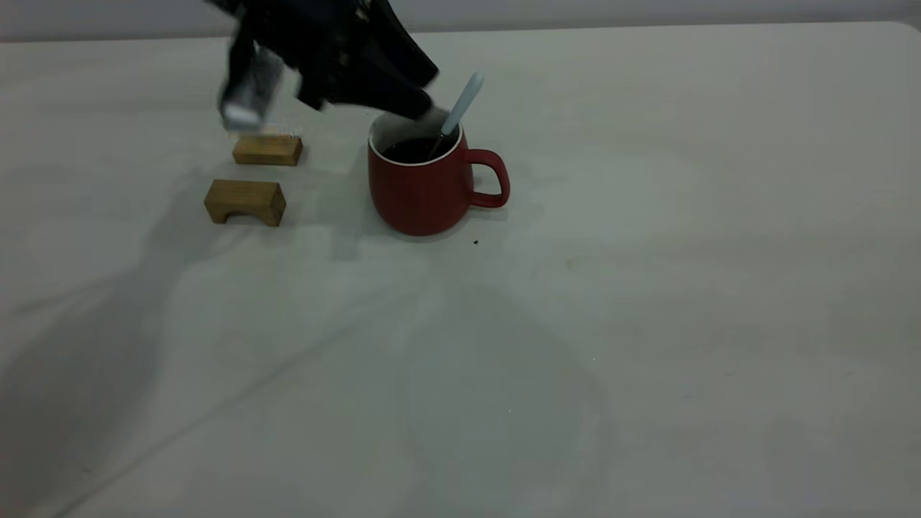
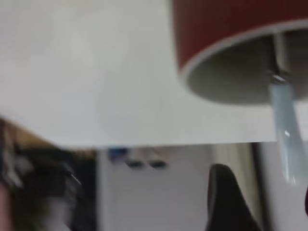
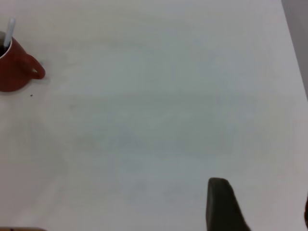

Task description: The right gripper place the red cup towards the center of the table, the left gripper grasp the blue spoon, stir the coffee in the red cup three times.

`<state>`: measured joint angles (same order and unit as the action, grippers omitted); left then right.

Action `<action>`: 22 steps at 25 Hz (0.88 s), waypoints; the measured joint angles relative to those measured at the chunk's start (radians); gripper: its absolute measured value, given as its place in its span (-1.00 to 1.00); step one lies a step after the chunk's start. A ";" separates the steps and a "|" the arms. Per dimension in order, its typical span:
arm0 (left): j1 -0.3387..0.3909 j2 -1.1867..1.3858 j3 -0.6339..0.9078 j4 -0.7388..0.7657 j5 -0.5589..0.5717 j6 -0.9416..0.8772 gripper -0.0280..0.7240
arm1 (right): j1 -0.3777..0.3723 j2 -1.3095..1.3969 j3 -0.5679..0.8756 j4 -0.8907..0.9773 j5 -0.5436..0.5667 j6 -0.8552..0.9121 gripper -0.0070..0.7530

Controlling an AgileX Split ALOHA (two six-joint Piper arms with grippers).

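The red cup (image 1: pixel 424 191) stands on the table (image 1: pixel 647 288) left of its middle, handle pointing right, with dark coffee (image 1: pixel 414 150) inside. The blue spoon (image 1: pixel 460 108) leans in the cup, its pale handle sticking up to the right. My left gripper (image 1: pixel 428 92) hovers blurred just above the cup's far-left rim, open and holding nothing. In the left wrist view the cup (image 2: pixel 231 29) and spoon handle (image 2: pixel 286 130) lie ahead of the spread left gripper (image 2: pixel 262 202). My right gripper (image 3: pixel 262 207) is open over bare table, far from the cup (image 3: pixel 14 72) and spoon (image 3: pixel 9 29).
Two wooden blocks lie left of the cup: a flat one (image 1: pixel 268 150) under the left arm and an arch-shaped one (image 1: pixel 245 201) nearer the front. A tiny dark speck (image 1: pixel 475 242) sits by the cup's base.
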<state>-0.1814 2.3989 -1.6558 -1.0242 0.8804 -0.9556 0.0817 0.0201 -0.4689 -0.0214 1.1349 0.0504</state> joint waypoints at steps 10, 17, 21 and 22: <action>-0.001 -0.347 0.000 0.728 0.126 0.220 0.22 | 0.000 -0.001 0.000 0.000 0.000 0.000 0.18; -0.001 -0.646 0.000 1.046 0.236 0.222 0.16 | 0.000 -0.001 0.000 0.000 0.000 0.000 0.18; -0.001 -0.816 0.000 1.152 0.274 0.299 0.16 | 0.000 -0.001 0.000 0.000 0.000 0.000 0.18; -0.001 -0.860 0.001 1.172 0.278 0.354 0.16 | 0.000 -0.001 0.000 0.000 0.000 0.000 0.18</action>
<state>-0.1825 1.5388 -1.6547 0.1482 1.1580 -0.6019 0.0817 0.0191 -0.4689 -0.0214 1.1349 0.0504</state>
